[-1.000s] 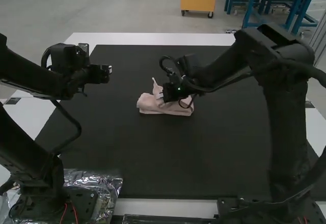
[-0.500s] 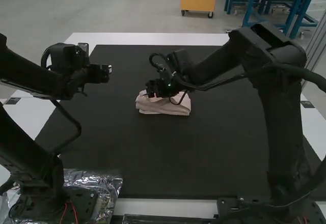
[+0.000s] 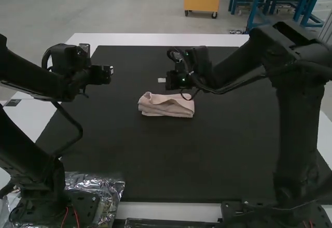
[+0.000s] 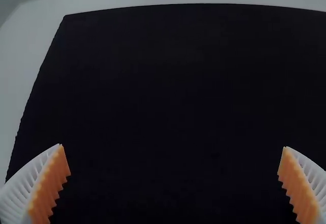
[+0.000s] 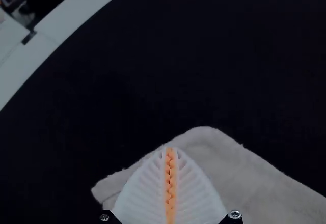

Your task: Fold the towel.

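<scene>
The pale pink towel (image 3: 166, 105) lies folded into a small layered bundle on the black mat, its top layer a little uneven. Just beyond and above it, my right gripper (image 3: 162, 80) hangs at the end of the right arm. In the right wrist view the gripper (image 5: 170, 150) is shut with its pads together, and the towel (image 5: 229, 173) lies below it. My left gripper (image 3: 111, 71) is held over the mat's far left part, apart from the towel. The left wrist view has the gripper (image 4: 174, 146) wide open, with black mat between its fingers.
The black mat (image 3: 155, 155) covers most of the white table (image 3: 155, 40). Crinkled clear plastic (image 3: 106, 189) lies by the left arm's base at the near edge. The right arm reaches across the far right part of the mat.
The right gripper first moved left over the towel, and the raised towel corner came down and was let go. The gripper then rose and moved back from the towel. The left arm stayed still.
</scene>
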